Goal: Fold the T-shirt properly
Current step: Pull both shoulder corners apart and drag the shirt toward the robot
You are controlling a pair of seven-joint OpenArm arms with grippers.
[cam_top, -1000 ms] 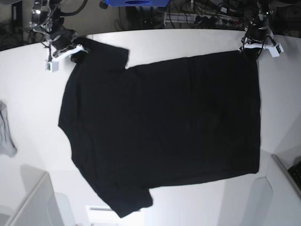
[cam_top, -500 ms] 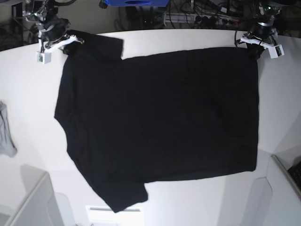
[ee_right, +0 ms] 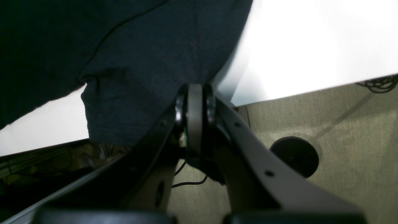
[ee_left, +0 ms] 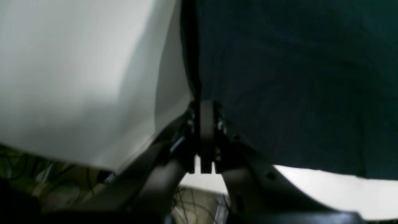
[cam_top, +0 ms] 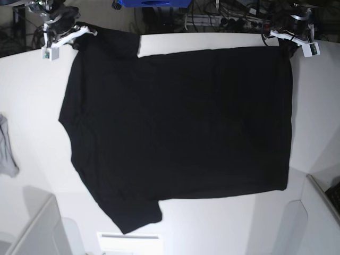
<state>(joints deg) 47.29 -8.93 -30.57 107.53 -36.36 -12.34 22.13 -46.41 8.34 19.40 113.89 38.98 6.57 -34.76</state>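
Observation:
The black T-shirt lies spread on the white table, plain side up, collar end to the left and hem to the right. My right gripper is at the far left corner, shut on the far sleeve. My left gripper is at the far right corner, shut on the far hem corner. In both wrist views the jaws are pressed together on dark fabric, the left gripper at the shirt's edge and the right gripper at the sleeve. The fabric between the two grips looks taut along the table's far edge.
A small grey cloth lies at the table's left edge. Grey bin-like shapes stand at the near left and near right. Cables and a blue object sit behind the table. Floor shows beyond the far edge.
Both grippers have moved toward the table's far edge, dragging the T-shirt with them. The near sleeve and near side of the shirt have slid away from the front edge.

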